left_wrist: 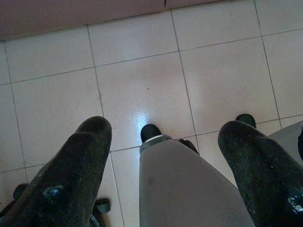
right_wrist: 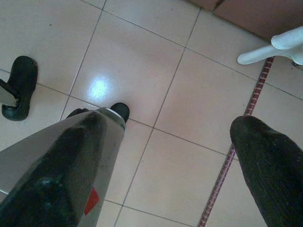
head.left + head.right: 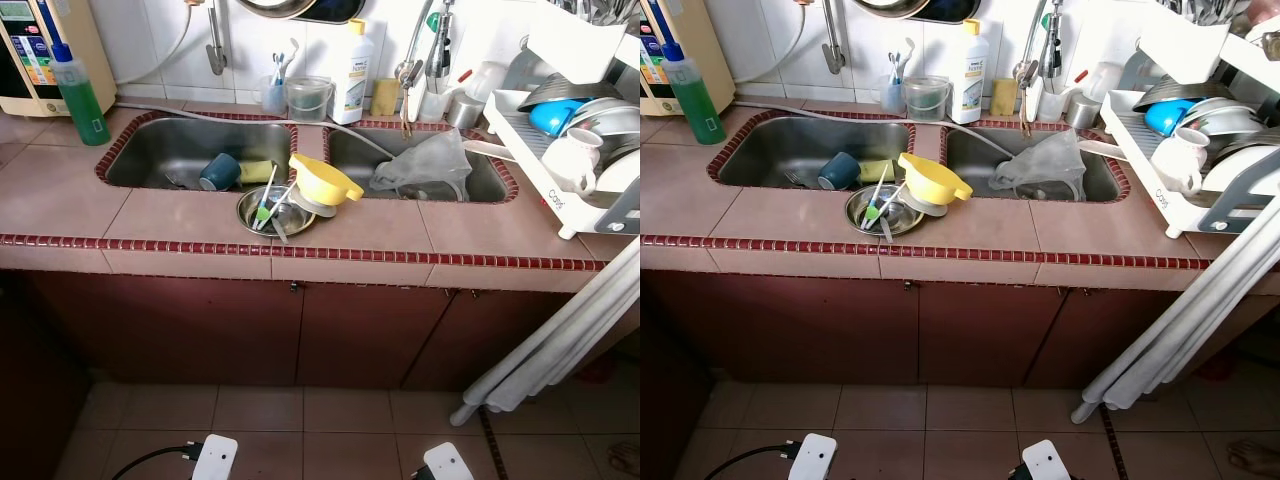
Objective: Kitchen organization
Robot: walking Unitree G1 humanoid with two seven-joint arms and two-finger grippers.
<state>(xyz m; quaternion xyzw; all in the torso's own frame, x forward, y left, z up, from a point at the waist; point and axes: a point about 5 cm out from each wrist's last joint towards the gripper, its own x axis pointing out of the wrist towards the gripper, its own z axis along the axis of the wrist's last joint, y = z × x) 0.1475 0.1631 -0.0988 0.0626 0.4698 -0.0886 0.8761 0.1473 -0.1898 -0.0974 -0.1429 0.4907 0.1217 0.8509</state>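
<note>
A tiled kitchen surface with a double sink, seen from above, both robot arms hanging idle over the floor.

In the middle of the frame, a yellow funnel leans on the divider between the two basins, just beside a steel bowl holding utensils. The left basin holds a dark blue cup on its side and a yellow sponge. A crumpled clear plastic bag lies in the right basin. At the upper right, a white dish rack carries plates, a blue bowl and a white mug. A green soap bottle stands at the upper left. The left claw points at the floor tiles, fingers wide apart and holding nothing; the right claw does the same.
</note>
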